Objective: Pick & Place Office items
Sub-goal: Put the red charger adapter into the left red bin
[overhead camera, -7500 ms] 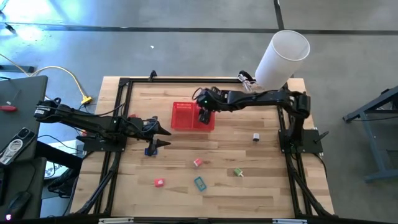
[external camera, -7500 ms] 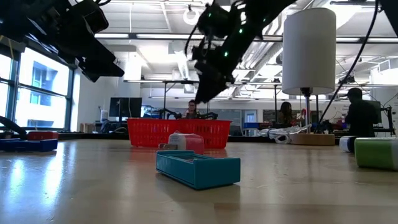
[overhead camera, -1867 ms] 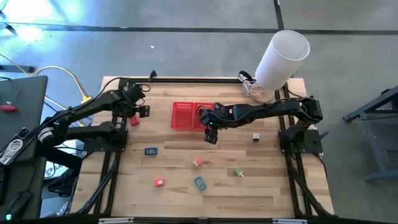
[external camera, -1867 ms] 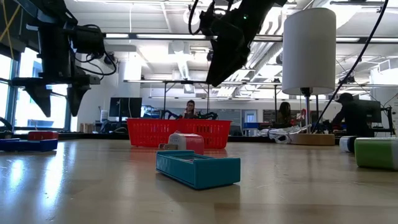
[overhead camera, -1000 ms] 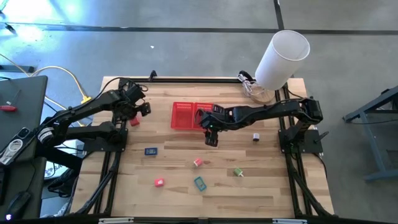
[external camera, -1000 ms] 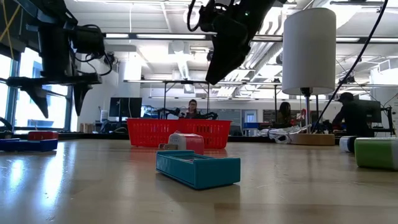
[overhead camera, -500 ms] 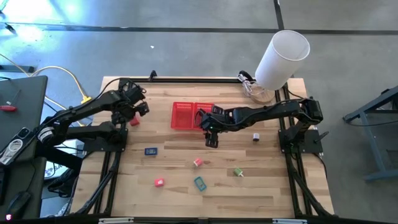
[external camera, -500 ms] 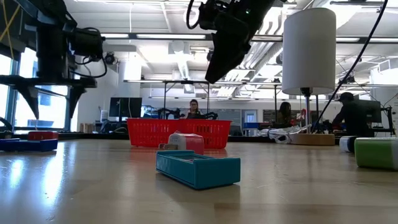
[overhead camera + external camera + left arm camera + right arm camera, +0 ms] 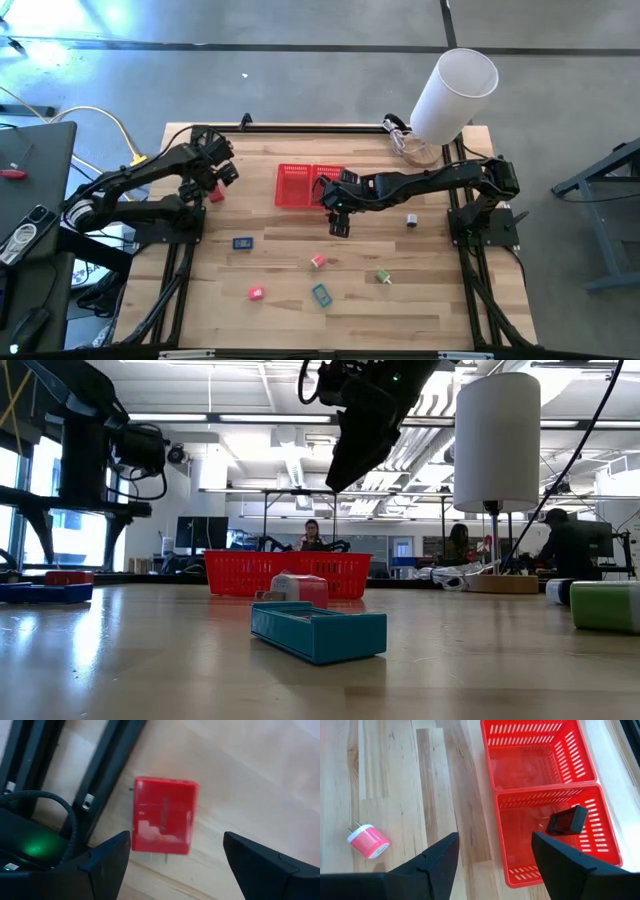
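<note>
One item was already home: the small black block (image 9: 566, 822) lay in one compartment of my red two-compartment mesh basket (image 9: 592, 767), which sat toward the bench's far edge. My left gripper (image 9: 205, 181) hung over the flat red rectangular piece (image 9: 164, 815) near the bench's left edge, fingers (image 9: 107, 860) spread wide to either side of it, not touching. My right gripper (image 9: 492, 852) hovered just off the basket's near side, jaws apart and empty, the pink-and-white plug-shaped charger (image 9: 368, 841) lying on the wood in its sights. The dark blue flat piece (image 9: 242, 242), red-pink cube (image 9: 256, 293), teal box (image 9: 318, 630) and green block (image 9: 383, 276) waited across the near half of the bench. I judged this the reach-for-pickup step: next, a straight drop of the left, then closing squarely on the red piece.
</note>
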